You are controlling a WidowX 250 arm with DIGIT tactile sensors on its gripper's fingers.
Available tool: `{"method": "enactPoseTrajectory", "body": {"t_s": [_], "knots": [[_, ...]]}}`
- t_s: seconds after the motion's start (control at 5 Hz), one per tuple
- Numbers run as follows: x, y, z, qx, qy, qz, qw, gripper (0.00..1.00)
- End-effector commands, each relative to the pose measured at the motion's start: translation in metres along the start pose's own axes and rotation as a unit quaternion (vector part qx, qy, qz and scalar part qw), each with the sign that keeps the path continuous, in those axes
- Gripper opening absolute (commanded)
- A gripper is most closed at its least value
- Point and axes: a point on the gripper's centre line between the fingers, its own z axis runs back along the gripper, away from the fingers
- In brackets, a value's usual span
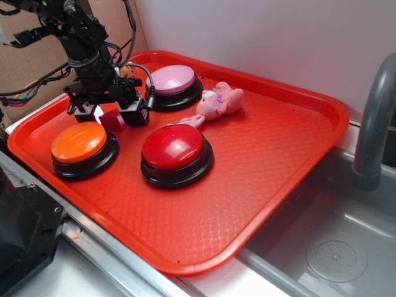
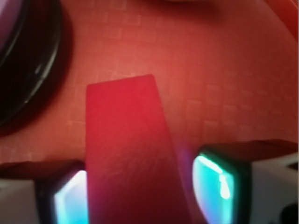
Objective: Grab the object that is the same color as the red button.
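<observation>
my gripper [image 1: 112, 116]: down low at the tray's back-left, spread apart, nothing clamped yet; a finger on each side of the block
my left finger pad [image 2: 70, 200]: looks to be against, or a hair off, the block's side; can't tell which
my right finger pad [image 2: 217, 184]: a sliver of tray shows between it and the block, so no contact there
red wedge block [image 2: 128, 149]: directly between my fingers, resting on the tray, flat top running ahead of me and narrowing toward the far end
risk, off-centre: block sits nearer my left pad, so I judge closing could shove it sideways before the right pad bites
risk, taper: slanted faces could make it squirt forward out of the pinch
risk, skew: block looks a bit twisted against my finger line; may rotate as I close
pink button [image 2: 18, 56]: ahead-left, near; black base could catch a sliding block
orange button [image 1: 83, 147]: just beside my fingers on the near side
red button [image 1: 176, 152]: to my side, a bit further out; colour match only
pink plush toy [image 1: 218, 103]: beyond, well apart
red tray [image 1: 266, 167]: under everything
</observation>
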Motion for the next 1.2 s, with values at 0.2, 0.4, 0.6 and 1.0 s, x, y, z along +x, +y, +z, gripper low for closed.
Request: {"method": "enactPoseTrajectory", "body": {"t_s": [0.2,0.4,0.6,1.0], "knots": [[0.022,-0.020,0.058,-0.007,-0.012,-0.050,0.999,0.00],[0.022,-0.041,0.093,-0.020,-0.018,-0.092,0.995,0.00],[0.020,-0.065,0.134,-0.024,-0.006,-0.135,0.991,0.00],[0.021,-0.081,0.193,-0.073,-0.028,-0.167,0.983,0.00]]}}
